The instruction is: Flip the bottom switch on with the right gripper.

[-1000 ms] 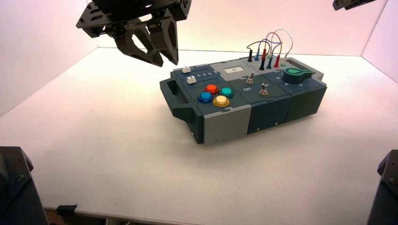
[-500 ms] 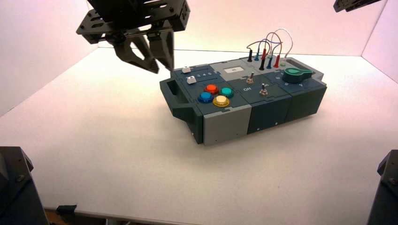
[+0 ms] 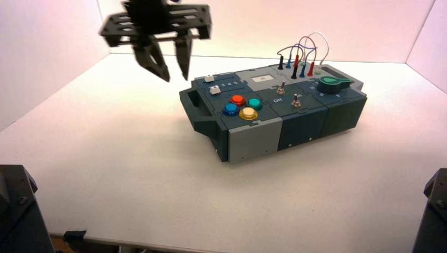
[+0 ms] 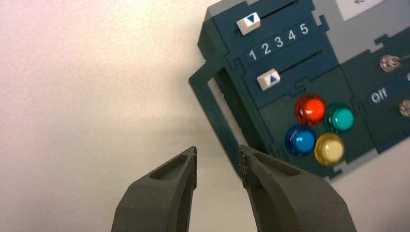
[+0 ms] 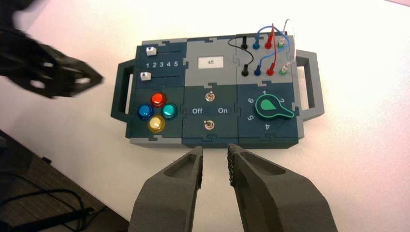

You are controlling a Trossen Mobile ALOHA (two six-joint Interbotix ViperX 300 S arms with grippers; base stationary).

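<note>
Overhead: left gripper (image 3: 173,80), fingers spread | right gripper (image 5: 215,164), fingers spread

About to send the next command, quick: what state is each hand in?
Left hand: open, holding nothing, above the table near the box's handle.
Right hand: open, holding nothing.

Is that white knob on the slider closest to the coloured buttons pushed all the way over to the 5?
No, the white slider knob sits at the end by the 1.

Left gripper (image 3: 177,79) hovers, fingers (image 3: 183,55) apart, near the box (image 3: 255,141); wires (image 3: 316,34) arch behind a green knob (image 3: 331,85).
</note>
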